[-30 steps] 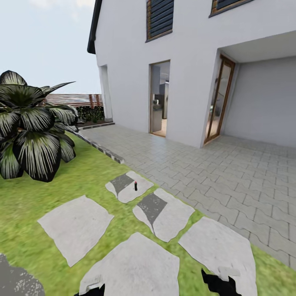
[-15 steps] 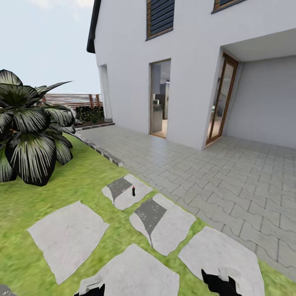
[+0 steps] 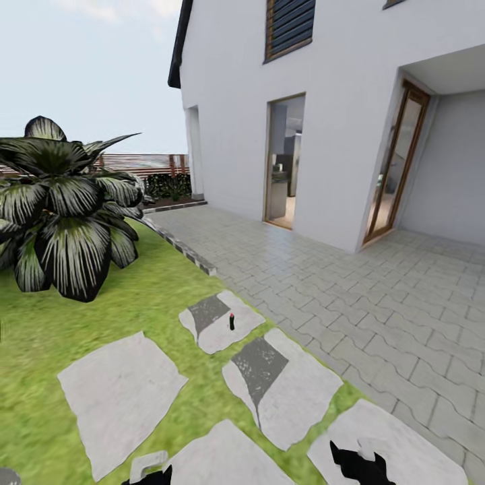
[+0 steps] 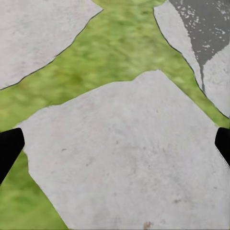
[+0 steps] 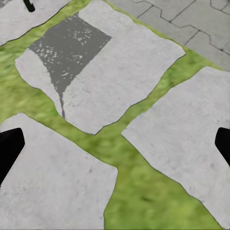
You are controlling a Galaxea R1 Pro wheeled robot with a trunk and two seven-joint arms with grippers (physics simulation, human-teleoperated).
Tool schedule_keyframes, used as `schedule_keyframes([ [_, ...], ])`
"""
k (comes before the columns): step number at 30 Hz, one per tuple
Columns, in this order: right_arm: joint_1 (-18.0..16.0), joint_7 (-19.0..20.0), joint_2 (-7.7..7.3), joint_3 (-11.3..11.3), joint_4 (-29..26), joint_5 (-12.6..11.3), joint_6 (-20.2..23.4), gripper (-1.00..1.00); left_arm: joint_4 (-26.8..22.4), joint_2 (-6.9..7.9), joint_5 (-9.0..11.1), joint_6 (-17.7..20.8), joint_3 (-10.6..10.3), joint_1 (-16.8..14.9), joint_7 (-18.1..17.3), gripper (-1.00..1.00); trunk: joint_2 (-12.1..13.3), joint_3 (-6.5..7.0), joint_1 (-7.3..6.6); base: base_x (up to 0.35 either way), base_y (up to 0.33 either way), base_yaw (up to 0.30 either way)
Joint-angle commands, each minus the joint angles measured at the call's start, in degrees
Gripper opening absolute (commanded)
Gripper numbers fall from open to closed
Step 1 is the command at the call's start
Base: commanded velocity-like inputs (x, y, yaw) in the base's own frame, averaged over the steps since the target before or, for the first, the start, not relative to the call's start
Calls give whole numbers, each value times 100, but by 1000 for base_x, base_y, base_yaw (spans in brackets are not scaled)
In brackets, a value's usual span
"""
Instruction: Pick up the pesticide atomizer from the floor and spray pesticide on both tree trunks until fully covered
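Head view shows the pesticide atomizer (image 3: 232, 321) standing upright on a pale stepping stone (image 3: 219, 322) near the edge of the grass (image 3: 40, 337), with the paved patio (image 3: 377, 296) just beyond it. It lies ahead of the robot, well apart from both grippers, whose dark tips sit at the lower edge of that view: the left gripper (image 3: 151, 477) below and to the left, the right gripper (image 3: 357, 465) below and to the right. The bottle's long axis is vertical, red cap uppermost. It appears roughly between the two arms, and neither arm is clearly nearer. Each wrist view shows its gripper's two dark fingertips far out at opposite edges with bare stone and grass between, so both grippers are spread wide and hold nothing. In the right wrist view a small dark shape at the far corner is probably the atomizer's base (image 5: 29, 5). A broad-leaved dark plant (image 3: 64, 209) stands off to the left on the lawn. The robot probably needs to close more ground before either arm can reach.
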Motion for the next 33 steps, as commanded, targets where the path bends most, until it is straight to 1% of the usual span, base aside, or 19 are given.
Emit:
schedule_keyframes([
  [1,-4,47,3,-28,4,-2,-18,100,7,0,38,-17,-1,-5,-22,100,-3,-6,3,323,-106,101],
  [33,-4,47,3,-33,4,-2,-18,100,7,-3,38,-17,-1,-5,-22,100,-3,-6,3,322,-108,9],
])
